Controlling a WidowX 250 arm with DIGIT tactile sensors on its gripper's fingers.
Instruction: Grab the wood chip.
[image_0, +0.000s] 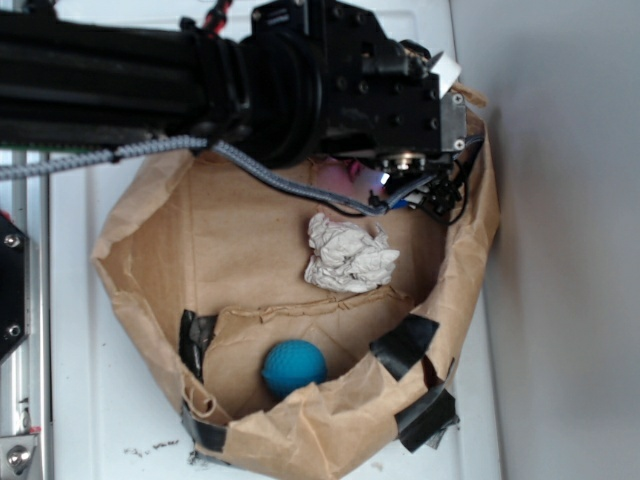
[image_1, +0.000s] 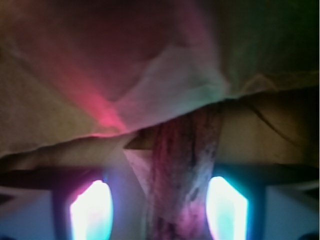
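Note:
In the wrist view the wood chip (image_1: 182, 165), a dark, grainy, elongated piece, lies between my two glowing fingers (image_1: 91, 212) on the brown paper. It sits close to the right finger, with a gap between it and the left one. My gripper (image_1: 159, 200) is open around it. In the exterior view the gripper (image_0: 405, 185) is low in the far right corner of the torn paper bag (image_0: 150, 240). The arm and gripper hide the chip there.
A crumpled white paper wad (image_0: 345, 255) lies just in front of the gripper. A blue ball (image_0: 293, 366) sits in the bag's near pocket. Bag walls with black tape (image_0: 405, 345) rise close on the right. A paper flap (image_1: 165, 75) hangs ahead of the fingers.

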